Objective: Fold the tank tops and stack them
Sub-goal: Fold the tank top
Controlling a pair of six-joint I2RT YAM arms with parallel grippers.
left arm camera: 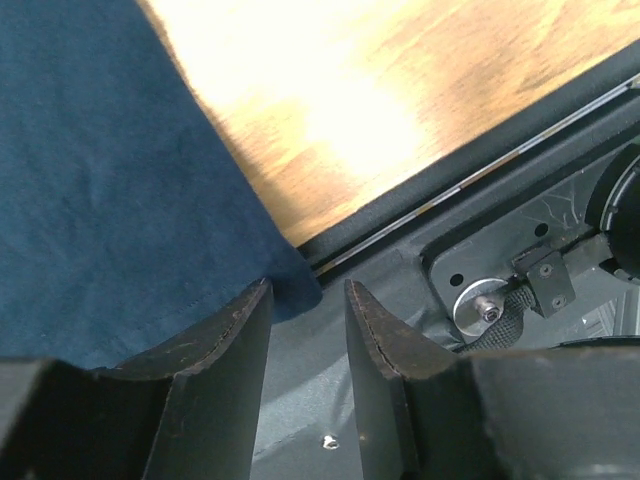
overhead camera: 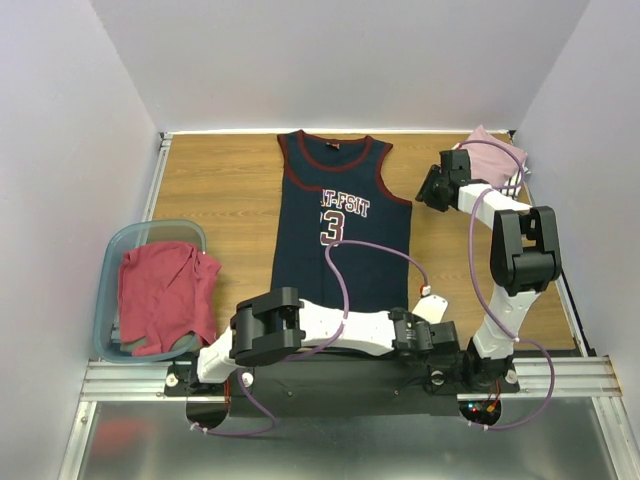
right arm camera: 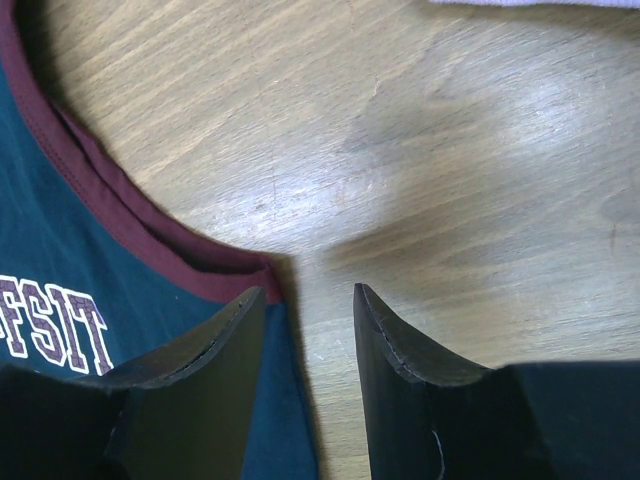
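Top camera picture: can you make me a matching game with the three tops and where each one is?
Tops:
1 jersey
2 red top
3 pink top

Places:
A far right corner
B in the tub
C flat in the middle of the table

Pairs: 1-C, 2-B, 3-A
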